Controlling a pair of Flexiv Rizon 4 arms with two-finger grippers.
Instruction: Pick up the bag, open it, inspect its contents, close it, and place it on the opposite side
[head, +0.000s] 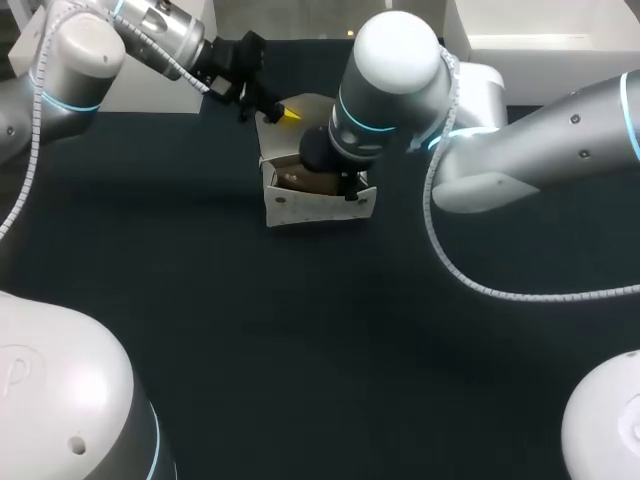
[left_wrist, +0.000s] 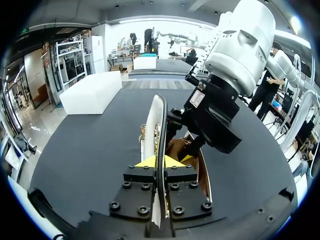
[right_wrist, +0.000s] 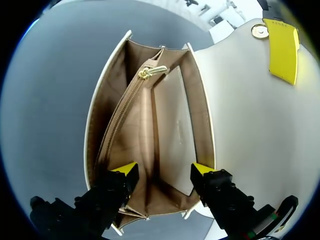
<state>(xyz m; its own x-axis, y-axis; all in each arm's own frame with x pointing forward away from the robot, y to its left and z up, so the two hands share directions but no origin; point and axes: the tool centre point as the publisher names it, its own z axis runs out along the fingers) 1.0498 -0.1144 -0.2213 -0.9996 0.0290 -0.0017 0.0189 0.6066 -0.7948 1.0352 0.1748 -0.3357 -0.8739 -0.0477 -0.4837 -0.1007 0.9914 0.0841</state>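
You will find the cream leather handbag (head: 300, 208) standing upright on the dark table (head: 300, 350), toward its far middle. Its mouth is open, exposing a tan lining and a gold zip (right_wrist: 120, 125). The left gripper (left_wrist: 160, 161) is clenched on the raised flap (left_wrist: 159, 115). The right gripper (right_wrist: 163, 172) sits at the mouth, jaws released. Contact with the walls cannot be confirmed.

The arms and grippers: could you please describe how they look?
Left arm and right arm are silver-grey with white rounded joint caps, glowing cyan rings and white coiled cables. Left gripper and right gripper are black, bolted blocks with yellow fingertips.
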